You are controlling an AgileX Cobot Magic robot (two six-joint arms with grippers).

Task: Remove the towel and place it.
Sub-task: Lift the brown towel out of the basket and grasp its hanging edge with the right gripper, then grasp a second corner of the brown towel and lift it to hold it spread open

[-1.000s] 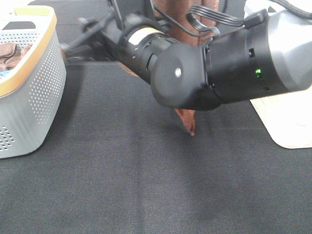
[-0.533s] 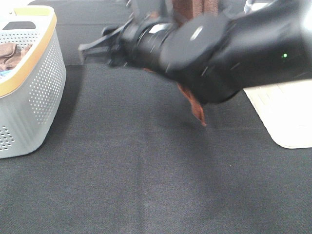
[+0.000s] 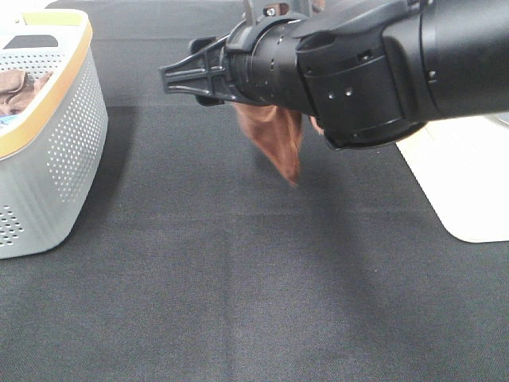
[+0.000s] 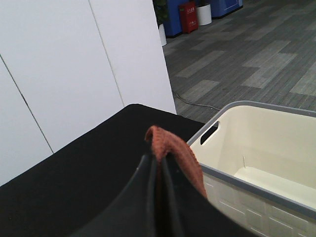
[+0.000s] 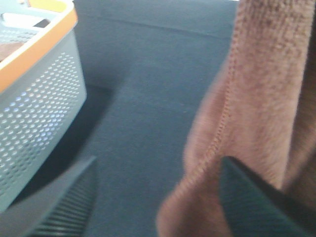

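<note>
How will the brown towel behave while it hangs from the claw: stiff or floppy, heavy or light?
Probably floppy: the towel hangs in limp folds, tapering to a point. Likely light: the left claw holds it by one small pinched fold. Its fuzzy surface probably resists slipping.

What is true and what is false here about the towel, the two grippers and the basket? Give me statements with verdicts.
1. The towel hangs down in folds and is not spread flat on the black table. True.
2. The left gripper is shut on the towel. True.
3. The right gripper is clamped shut. False: its jaws stand apart.
4. The towel lies in the grey basket. False: in the high view it hangs well to the basket's right.
</note>
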